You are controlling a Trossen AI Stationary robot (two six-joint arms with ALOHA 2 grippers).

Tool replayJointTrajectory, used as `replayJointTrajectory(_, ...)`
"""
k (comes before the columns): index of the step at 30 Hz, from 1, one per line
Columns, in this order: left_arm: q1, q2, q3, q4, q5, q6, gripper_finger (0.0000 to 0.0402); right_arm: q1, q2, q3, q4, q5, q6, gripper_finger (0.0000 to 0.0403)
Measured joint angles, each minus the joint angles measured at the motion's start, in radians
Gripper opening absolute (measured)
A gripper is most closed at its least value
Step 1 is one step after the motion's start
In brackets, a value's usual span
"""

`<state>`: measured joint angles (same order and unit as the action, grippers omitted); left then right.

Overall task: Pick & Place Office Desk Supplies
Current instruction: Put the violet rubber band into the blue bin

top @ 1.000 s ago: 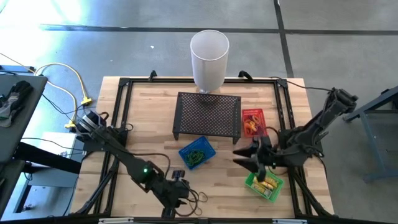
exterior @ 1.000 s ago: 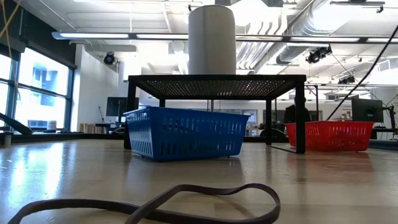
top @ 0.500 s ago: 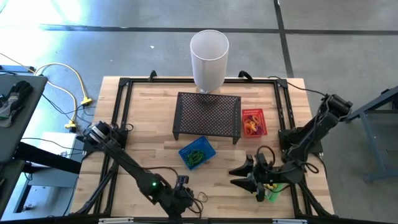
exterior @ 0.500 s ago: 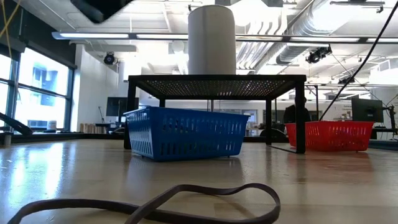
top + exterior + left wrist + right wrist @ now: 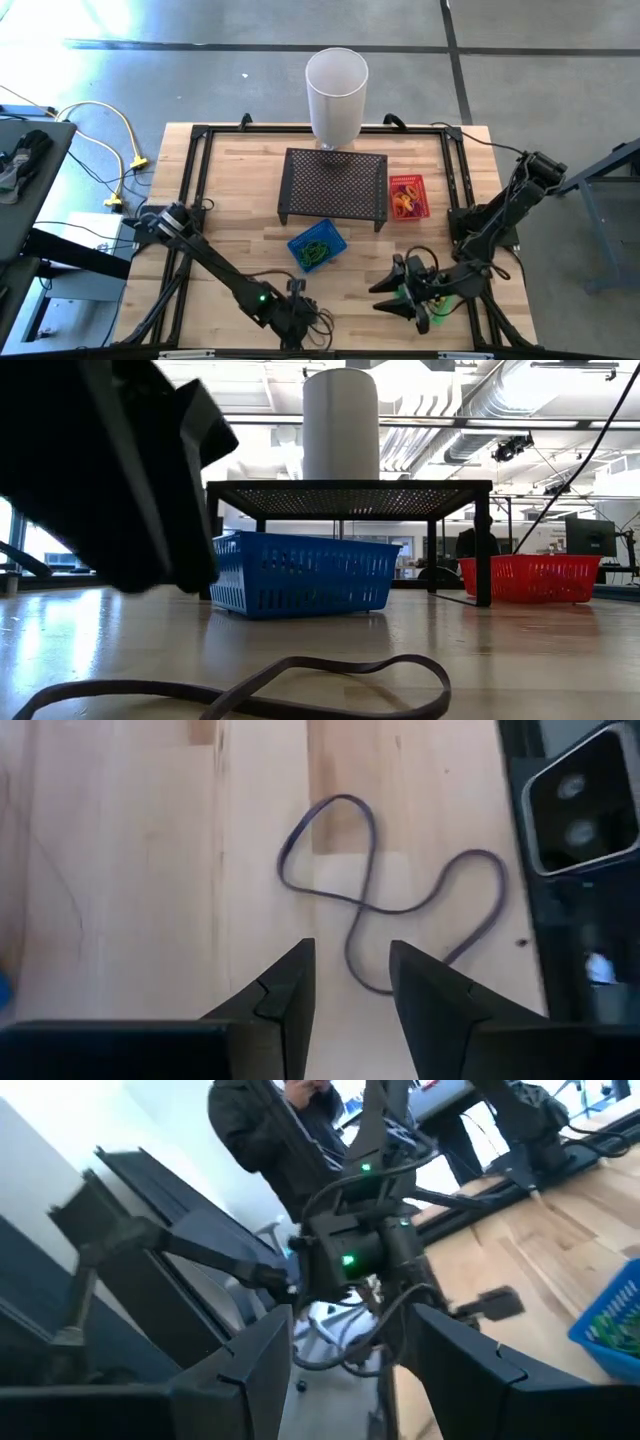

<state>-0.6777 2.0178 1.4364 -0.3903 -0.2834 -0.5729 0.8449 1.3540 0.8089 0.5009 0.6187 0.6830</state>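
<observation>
A dark purplish rubber band [image 5: 395, 890] lies flat in a twisted loop on the wood near the table's near edge, also seen in the low view [image 5: 300, 678]. My left gripper [image 5: 350, 965] hangs open just above it, slanting down, with a stretch of the band showing between its fingers; in the high view it is at the near edge [image 5: 298, 322]. My right gripper [image 5: 392, 290] stands open and level at the near right, pointing toward the table's left, nothing between its fingers [image 5: 350, 1340].
A blue basket [image 5: 317, 246] with green bands sits mid-table before the black mesh stand [image 5: 335, 185]. A red basket [image 5: 407, 196] stands right of the stand, a white cylinder [image 5: 337, 95] behind it. A green basket [image 5: 442, 303] is mostly hidden under my right arm. A person shows beyond the table [image 5: 290, 1130].
My left gripper has come down toward the rubber band at the near edge and has entered the low view from above. My right gripper has moved toward the near edge and slightly down, covering the green basket. The band has not moved.
</observation>
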Motion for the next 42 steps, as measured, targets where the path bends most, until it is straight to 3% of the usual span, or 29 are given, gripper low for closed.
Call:
replayJointTrajectory(10, -0.035, 0.026, 0.001, 0.020, -0.048, -0.038, 0.0121, -0.003, 0.000, 0.000, -0.180, -0.022, -0.008, 0.0190)
replayJointTrajectory(22, -0.034, 0.098, 0.004, 0.017, -0.072, -0.116, 0.0119, -0.003, 0.000, 0.000, -0.199, -0.027, -0.026, 0.0190)
replayJointTrajectory(27, -0.053, 0.102, 0.005, -0.021, -0.088, -0.084, 0.0086, -0.003, 0.000, 0.000, -0.203, -0.028, -0.026, 0.0190)
replayJointTrajectory(33, -0.064, 0.109, 0.005, -0.041, -0.095, -0.139, 0.0010, -0.003, 0.000, 0.000, -0.209, -0.093, -0.026, 0.0190)
replayJointTrajectory(42, -0.064, 0.093, 0.030, -0.019, -0.146, -0.173, 0.0000, -0.002, 0.000, 0.000, -0.211, -0.110, -0.026, 0.0190)
